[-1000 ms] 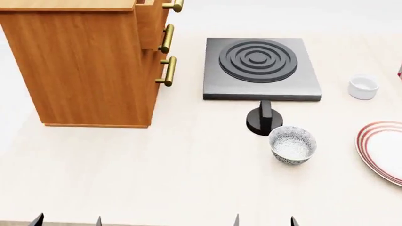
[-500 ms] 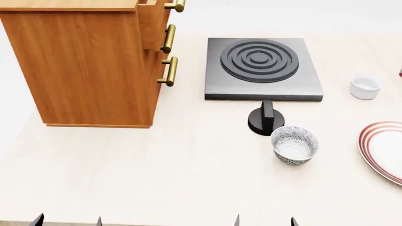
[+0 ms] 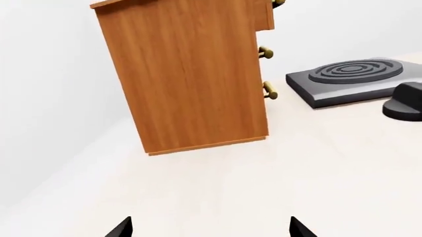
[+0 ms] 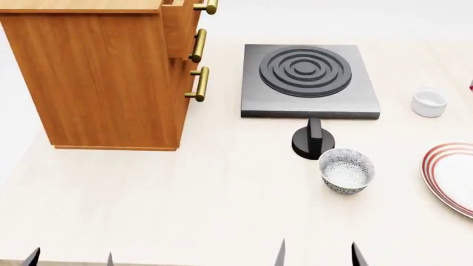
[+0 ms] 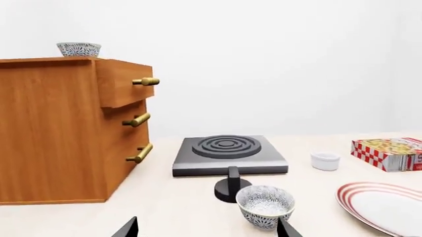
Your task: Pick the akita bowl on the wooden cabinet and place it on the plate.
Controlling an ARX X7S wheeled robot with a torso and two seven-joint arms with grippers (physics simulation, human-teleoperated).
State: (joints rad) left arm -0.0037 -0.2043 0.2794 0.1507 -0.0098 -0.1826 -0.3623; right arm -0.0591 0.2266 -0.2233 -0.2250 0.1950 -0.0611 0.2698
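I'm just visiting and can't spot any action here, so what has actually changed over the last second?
Very little. The left gripper's dark fingertips slid slightly left along the head view's bottom edge, and the right gripper's fingertips rose a bit further into view. Nothing was grasped or released. The orange-brown wooden cabinet, grey square stove, speckled bowl on the table and red-ringed white plate kept their places.

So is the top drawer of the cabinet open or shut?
Open a little: the top drawer sticks out past the ones below on the cabinet.

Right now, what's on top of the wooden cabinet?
One akita bowl sits upright on the wooden cabinet top, visible only in the right wrist view. The rest of the top is out of sight from this low angle, and the head view crops it.
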